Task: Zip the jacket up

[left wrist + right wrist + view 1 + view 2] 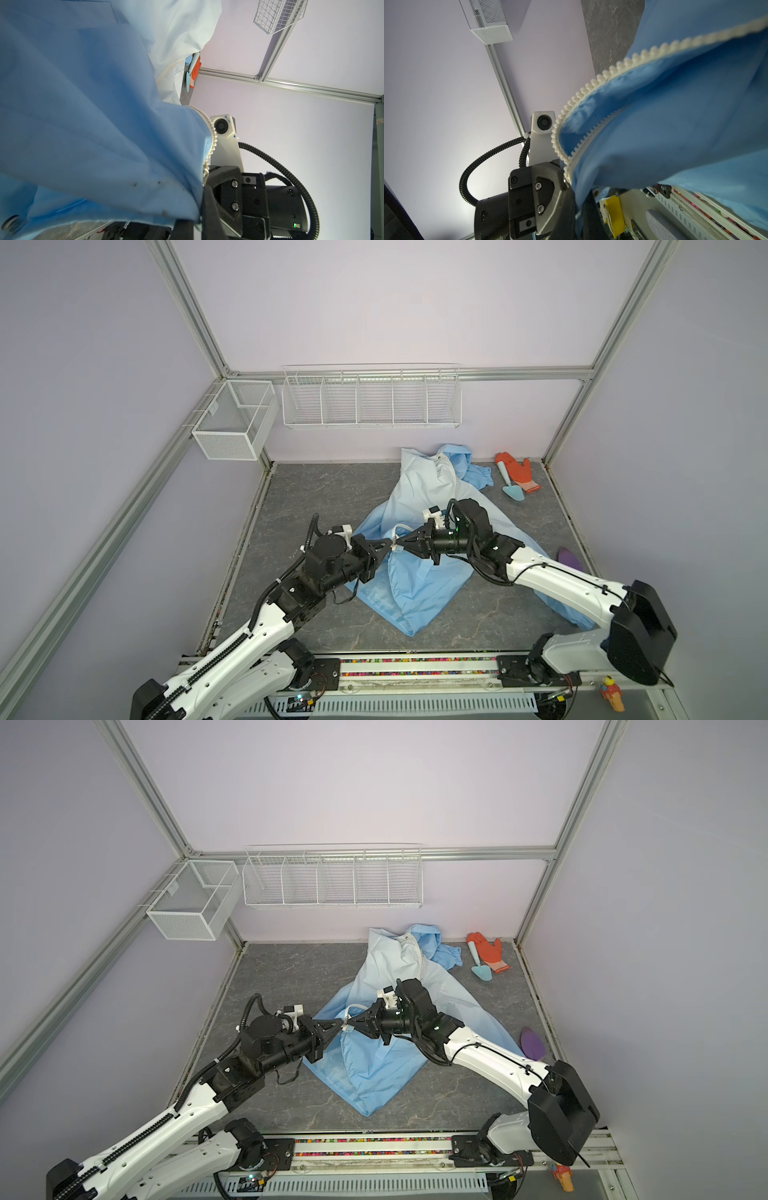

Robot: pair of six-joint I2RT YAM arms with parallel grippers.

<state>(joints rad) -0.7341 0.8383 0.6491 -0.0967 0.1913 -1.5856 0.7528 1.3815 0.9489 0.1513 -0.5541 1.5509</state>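
The light-blue jacket (415,585) (374,1065) lies crumpled on the dark table, its pale upper part toward the back wall. Both grippers meet tip to tip above its middle and hold up a raised fold at the white zipper (612,70). In both top views my left gripper (387,546) (340,1030) comes in from the left and my right gripper (399,542) (350,1021) from the right. The left wrist view has my left gripper (193,228) shut on blue cloth beside the zipper teeth (212,133). My right gripper (578,216) is shut on the jacket's zipper edge.
An orange glove (517,470) and a teal trowel (512,487) lie at the back right. A purple object (571,560) sits by the right edge. A wire shelf (372,400) and a mesh basket (232,420) hang on the walls. Aluminium frame posts border the table.
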